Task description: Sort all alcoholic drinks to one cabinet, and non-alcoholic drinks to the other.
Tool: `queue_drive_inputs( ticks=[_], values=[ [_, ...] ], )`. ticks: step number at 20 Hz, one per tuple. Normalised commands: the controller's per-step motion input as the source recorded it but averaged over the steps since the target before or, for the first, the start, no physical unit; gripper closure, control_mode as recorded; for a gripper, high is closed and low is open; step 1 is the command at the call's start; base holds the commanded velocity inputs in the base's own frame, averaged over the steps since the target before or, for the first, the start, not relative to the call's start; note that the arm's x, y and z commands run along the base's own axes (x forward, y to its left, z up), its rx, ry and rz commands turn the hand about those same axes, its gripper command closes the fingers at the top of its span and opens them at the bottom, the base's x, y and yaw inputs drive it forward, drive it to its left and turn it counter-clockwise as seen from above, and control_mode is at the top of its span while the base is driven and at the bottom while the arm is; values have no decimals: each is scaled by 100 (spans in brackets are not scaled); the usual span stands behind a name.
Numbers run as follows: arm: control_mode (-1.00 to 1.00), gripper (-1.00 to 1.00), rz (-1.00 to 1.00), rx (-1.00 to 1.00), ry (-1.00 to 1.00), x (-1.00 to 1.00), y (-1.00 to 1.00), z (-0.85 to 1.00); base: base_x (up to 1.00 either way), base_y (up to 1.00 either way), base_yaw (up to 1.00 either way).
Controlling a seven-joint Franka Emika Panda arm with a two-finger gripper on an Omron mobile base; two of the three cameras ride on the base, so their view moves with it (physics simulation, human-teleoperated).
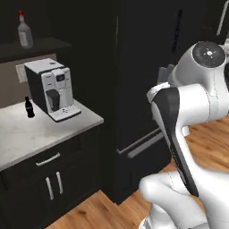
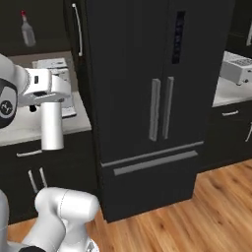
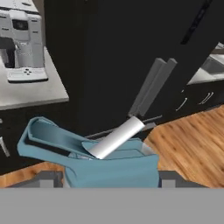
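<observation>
My gripper [image 3: 111,175] is shut on the white flask [image 3: 116,138] at its light-blue spout lid [image 3: 87,162], and the white body points away from the hand. In the right base view the flask [image 2: 51,125] hangs below the gripper [image 2: 49,101], in front of the counter edge. The clear-grey liquor bottle [image 1: 25,31] with a red cap stands on the shelf of a dark upper cabinet [image 1: 38,45] at the far left; it also appears in the right base view [image 2: 28,30]. A small black cola bottle [image 1: 29,108] stands on the counter left of the coffee machine.
A white coffee machine [image 1: 51,87] sits on the pale counter [image 1: 31,134]. The tall black fridge [image 2: 152,98] fills the middle, with two upright grey bar handles near its middle. A second counter with a white appliance [image 2: 238,66] lies to the right. Wood floor [image 2: 197,211] is below.
</observation>
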Motion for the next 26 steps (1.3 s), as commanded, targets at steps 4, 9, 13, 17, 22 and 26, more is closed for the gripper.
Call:
queue_drive_inputs(
  ticks=[4,9,13,17,22,26],
  values=[
    [100,100,0,0,0,0,0,0,0,-24,-55],
    [100,100,0,0,0,0,0,0,2,-30,-26],
    [100,100,0,0,0,0,0,0,36,-56,-11],
    [100,100,0,0,0,0,0,0,46,-73,-7],
    [100,100,0,0,0,0,0,0,51,-82,-3],
    [100,100,0,0,0,0,0,0,45,-88,0]
  ],
)
